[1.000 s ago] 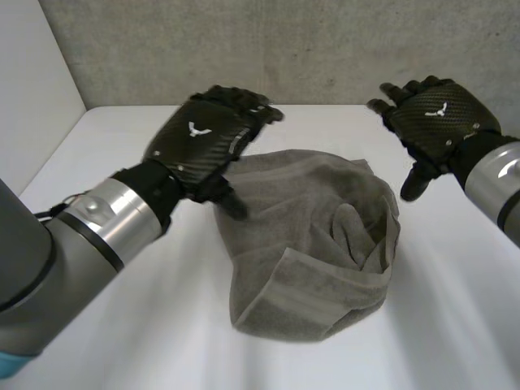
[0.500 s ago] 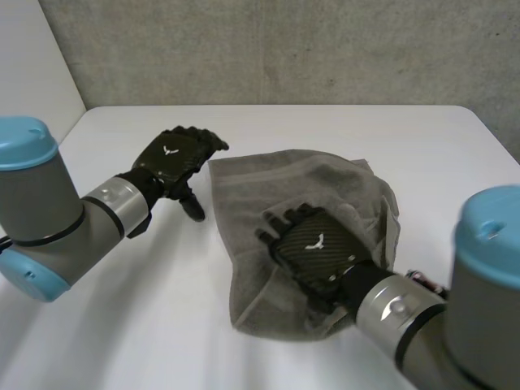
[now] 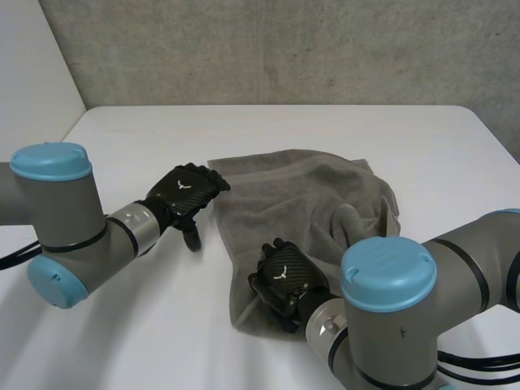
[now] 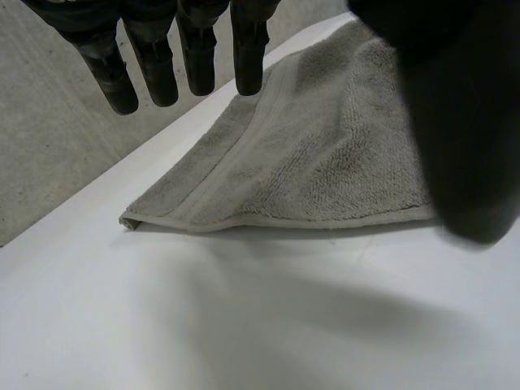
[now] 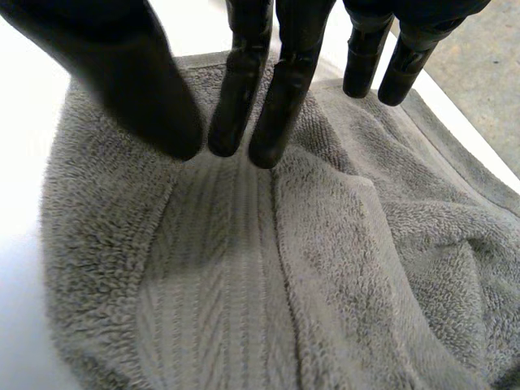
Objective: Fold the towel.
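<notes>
Currently, one grey towel (image 3: 313,207) lies rumpled on the white table (image 3: 138,333), near its middle. Two hands are in view. The left hand (image 3: 185,193) sits just beside the towel's far left corner, fingers relaxed, holding nothing. The right hand (image 3: 284,278) is over the towel's near woven band, fingers partly curled, gripping nothing.

Grey towel (image 3: 309,195) with a striped band. Black left robot hand (image 3: 185,193) and right robot hand (image 3: 284,280). White counter (image 3: 406,138).
</notes>
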{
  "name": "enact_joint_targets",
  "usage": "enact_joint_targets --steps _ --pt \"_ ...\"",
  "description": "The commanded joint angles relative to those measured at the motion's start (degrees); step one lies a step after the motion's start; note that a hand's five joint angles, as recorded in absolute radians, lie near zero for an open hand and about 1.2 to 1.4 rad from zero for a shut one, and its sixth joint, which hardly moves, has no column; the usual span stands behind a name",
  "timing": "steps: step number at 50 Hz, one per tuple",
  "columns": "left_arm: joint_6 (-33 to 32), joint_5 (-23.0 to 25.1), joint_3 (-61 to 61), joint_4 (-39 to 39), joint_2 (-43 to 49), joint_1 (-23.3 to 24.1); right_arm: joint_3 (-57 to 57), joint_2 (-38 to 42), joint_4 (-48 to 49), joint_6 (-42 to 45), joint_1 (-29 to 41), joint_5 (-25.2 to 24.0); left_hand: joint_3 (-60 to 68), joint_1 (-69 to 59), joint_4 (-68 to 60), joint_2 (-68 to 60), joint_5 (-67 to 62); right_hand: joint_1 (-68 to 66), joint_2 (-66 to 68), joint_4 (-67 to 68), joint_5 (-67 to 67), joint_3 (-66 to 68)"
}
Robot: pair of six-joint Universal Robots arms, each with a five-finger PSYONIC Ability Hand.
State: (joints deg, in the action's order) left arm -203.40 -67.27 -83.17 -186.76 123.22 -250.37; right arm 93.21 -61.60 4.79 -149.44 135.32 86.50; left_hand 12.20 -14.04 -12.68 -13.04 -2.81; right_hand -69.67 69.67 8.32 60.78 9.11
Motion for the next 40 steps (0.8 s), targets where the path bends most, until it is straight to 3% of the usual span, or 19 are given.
enact_joint_targets --steps 1,7,10,14,15,16,17,18,27,40 --pt "0.2 -0.1 0.0 -0.2 -0.1 0.1 0.0 -2.4 -0.5 1.1 -0.8 -2.0 -2.2 3.7 2.7 2.7 2.4 -10.3 10.3 1.7 9.2 0.9" --pt "0.2 -0.1 0.1 -0.3 0.0 0.4 1.4 -9.3 -0.7 1.0 -7.1 -4.2 -2.2 3.8 2.7 2.8 2.6 -10.3 10.3 1.7 9.2 0.9" --pt "0.2 -0.1 0.5 -0.5 0.6 1.3 2.6 -14.8 -0.9 1.0 -15.6 -7.3 -2.2 4.0 2.7 3.0 2.8 -10.3 10.3 1.7 9.2 0.9" --pt "0.0 -0.3 0.5 -0.9 0.7 1.7 3.6 -15.7 -3.1 1.9 -18.3 -11.1 -2.2 4.2 2.7 3.2 2.8 -10.3 10.3 1.7 9.2 0.9" --pt "0.0 -0.3 0.5 -1.0 0.7 1.8 4.3 -15.7 -5.1 2.7 -18.5 -13.0 -2.2 4.2 2.7 3.2 2.8 2.6 -2.6 1.7 -3.7 0.9" --pt "0.0 -0.3 0.5 -1.0 0.7 1.8 4.3 -15.7 -5.1 2.7 -18.5 -13.0 -2.2 4.2 2.7 3.2 2.8 2.7 -2.7 1.7 -3.8 0.9" --pt "0.0 -0.5 0.5 -1.0 0.6 1.8 5.0 -15.4 -6.9 2.9 -18.4 -14.2 -2.2 4.2 2.7 3.2 2.8 47.0 -47.0 1.7 -48.1 0.9" --pt "0.0 -0.5 0.5 -1.0 0.6 1.8 5.9 -14.7 -7.7 2.7 -18.0 -14.9 -2.2 4.2 2.7 3.2 2.8 64.0 -64.0 1.7 -60.8 0.9" --pt "0.7 -0.8 -0.4 -0.6 0.1 1.9 4.4 -10.1 -0.2 -4.9 -10.2 -13.5 -2.2 3.7 2.7 2.7 2.4 62.9 -63.0 1.7 -60.8 0.9" --pt "0.7 -0.8 -1.1 -0.9 0.2 1.8 0.5 -0.7 -1.4 -6.3 -5.9 -10.4 -2.2 3.5 2.7 2.5 2.3 54.9 -54.9 1.7 -56.0 0.9"
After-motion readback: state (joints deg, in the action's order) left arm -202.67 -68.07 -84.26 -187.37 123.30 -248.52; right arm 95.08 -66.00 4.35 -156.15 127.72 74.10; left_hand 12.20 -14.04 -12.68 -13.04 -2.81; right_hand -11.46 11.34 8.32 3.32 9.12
